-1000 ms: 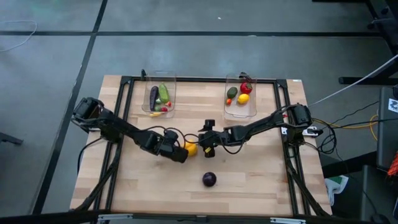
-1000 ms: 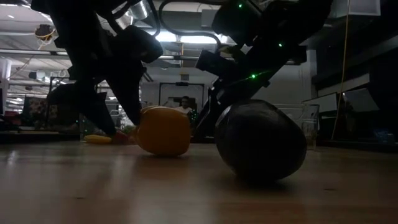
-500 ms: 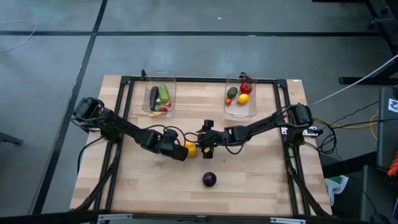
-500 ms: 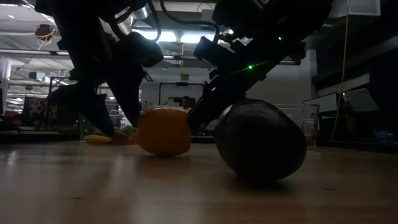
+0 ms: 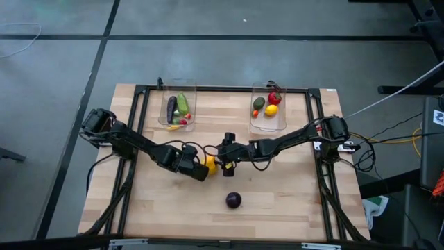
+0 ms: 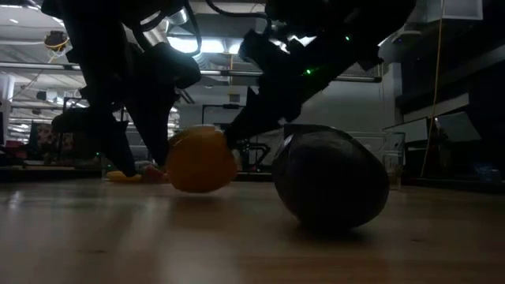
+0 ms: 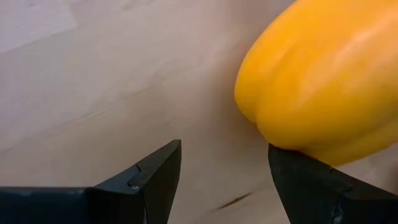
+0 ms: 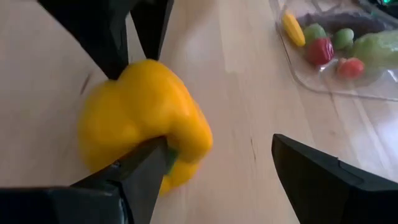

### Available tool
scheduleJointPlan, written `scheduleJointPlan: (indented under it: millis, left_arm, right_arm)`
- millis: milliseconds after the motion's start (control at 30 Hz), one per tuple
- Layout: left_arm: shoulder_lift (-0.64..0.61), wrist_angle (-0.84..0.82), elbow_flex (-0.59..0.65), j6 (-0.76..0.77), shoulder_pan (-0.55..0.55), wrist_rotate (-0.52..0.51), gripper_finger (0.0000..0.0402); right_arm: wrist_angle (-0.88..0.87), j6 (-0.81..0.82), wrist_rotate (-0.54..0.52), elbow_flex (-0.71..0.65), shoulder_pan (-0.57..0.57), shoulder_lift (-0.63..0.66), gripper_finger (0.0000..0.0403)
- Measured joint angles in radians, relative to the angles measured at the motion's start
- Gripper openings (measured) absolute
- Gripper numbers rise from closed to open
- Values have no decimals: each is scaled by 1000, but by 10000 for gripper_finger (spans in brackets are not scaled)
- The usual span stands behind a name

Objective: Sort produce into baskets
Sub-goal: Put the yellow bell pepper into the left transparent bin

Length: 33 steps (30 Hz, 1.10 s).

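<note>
Pepper step: glossy yellow toy pepper mid-tabletop, off-centre between part-open left jaws; right jaws open too. Centre, then close.

- High view looks straight down over the whole counter.
- Low view sits at counter level, facing the room.
- Both wrist views sit close, sharing the yellow pepper.

No readable text, labels, brands or numbers in any view.
</note>
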State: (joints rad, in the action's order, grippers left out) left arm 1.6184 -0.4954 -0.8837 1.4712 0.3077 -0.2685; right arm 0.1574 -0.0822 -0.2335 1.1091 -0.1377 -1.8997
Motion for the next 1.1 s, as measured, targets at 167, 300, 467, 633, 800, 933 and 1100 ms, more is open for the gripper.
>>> scheduleJointPlan:
  millis: [167,300,467,633,800,933,1100]
  left_arm:
    - [0,-3,0,23,0,21,237]
    - [6,-2,0,55,0,25,237]
    - [40,15,0,97,0,27,237]
    - [72,29,0,134,0,35,237]
    - [75,49,0,135,-1,36,237]
    - [75,56,0,132,-1,38,237]
    - [62,59,0,95,-1,63,237]
  right_arm:
    - [3,0,17,25,0,1,291]
    - [6,0,29,27,0,1,291]
    - [8,8,80,27,-1,1,291]
    - [15,8,81,28,-1,1,291]
    - [29,8,75,28,-1,1,291]
    - [27,8,64,28,-1,1,291]
    - [-32,-18,61,28,-1,23,291]
